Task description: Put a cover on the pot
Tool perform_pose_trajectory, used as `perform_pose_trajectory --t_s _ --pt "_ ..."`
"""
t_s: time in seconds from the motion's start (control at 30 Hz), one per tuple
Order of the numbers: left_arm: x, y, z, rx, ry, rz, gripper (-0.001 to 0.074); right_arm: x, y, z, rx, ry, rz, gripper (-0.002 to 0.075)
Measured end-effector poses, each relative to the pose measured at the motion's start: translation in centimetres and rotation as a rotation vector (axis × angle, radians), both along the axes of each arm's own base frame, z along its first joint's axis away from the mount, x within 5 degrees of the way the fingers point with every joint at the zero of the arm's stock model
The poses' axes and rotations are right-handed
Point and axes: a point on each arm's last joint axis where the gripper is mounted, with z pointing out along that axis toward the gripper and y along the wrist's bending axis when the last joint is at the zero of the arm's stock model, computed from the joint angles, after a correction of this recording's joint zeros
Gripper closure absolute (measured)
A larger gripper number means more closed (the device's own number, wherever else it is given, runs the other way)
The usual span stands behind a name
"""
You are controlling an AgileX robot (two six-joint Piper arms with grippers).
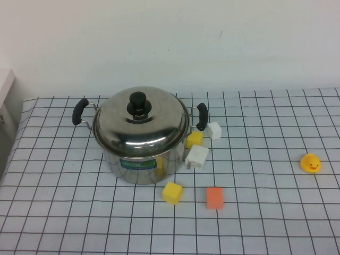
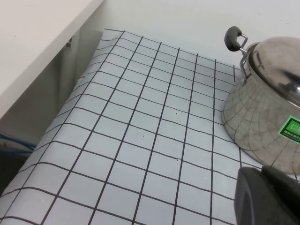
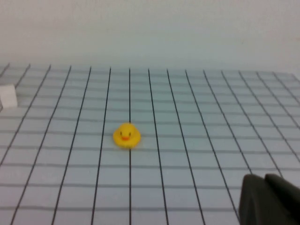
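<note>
Steel lid [image 1: 141,119] sits on the pot [image 1: 139,162] already, so nothing's left really, both my hands parked off-surface, both shut and empty.

A plain white wall [image 1: 175,42] rises behind the worktop [image 1: 265,223], matte and bare save a small dark mark high on it; the worktop wears a pale cloth ruled with a black grid, its far edge meeting the wall; a white ledge [image 2: 33,42] stands along its left side, shadow and blue cables beneath; the light is soft and even.
</note>
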Motion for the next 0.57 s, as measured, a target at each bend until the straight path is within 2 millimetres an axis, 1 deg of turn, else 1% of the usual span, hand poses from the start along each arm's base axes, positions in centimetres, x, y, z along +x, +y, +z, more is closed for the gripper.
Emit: perform_pose_trajectory --t_s 0.03,0.13,0.27,0.57 --pt "0.00 0.00 0.00 0.000 0.000 0.000 0.0739 -0.09 0.00 -0.30 0.005 0.034 -0.002 0.0728" --pt "0.00 0.00 0.00 0.000 0.000 0.000 0.0739 -0.16 -0.01 -0.44 -0.005 0.058 0.000 0.0728" --pt "0.00 0.00 0.00 0.000 0.000 0.000 0.0739 -0.18 -0.01 -0.45 -0.063 0.070 0.017 0.0728" --pt "0.00 0.00 0.00 0.000 0.000 0.000 0.0739 -0.20 -0.01 -0.42 -0.069 0.074 0.019 0.0728"
